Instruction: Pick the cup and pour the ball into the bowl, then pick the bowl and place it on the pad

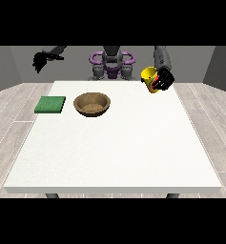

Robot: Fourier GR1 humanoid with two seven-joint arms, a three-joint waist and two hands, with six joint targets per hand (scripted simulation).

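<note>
So the big white worktop (114, 143) is taking up most of the view, with the robot (112, 64) sitting behind its far edge. The wooden bowl (92, 104) is resting on the far-left part of the worktop, and the green pad (50, 105) is lying just beside it, further left. The hand at the view's right (163, 78) is wrapping its fingers round the yellow cup (149, 79), holding it tilted above the far right edge. The hand at the view's left (40, 60) is hanging in the air off the worktop; can't tell how its fingers are sitting.
</note>
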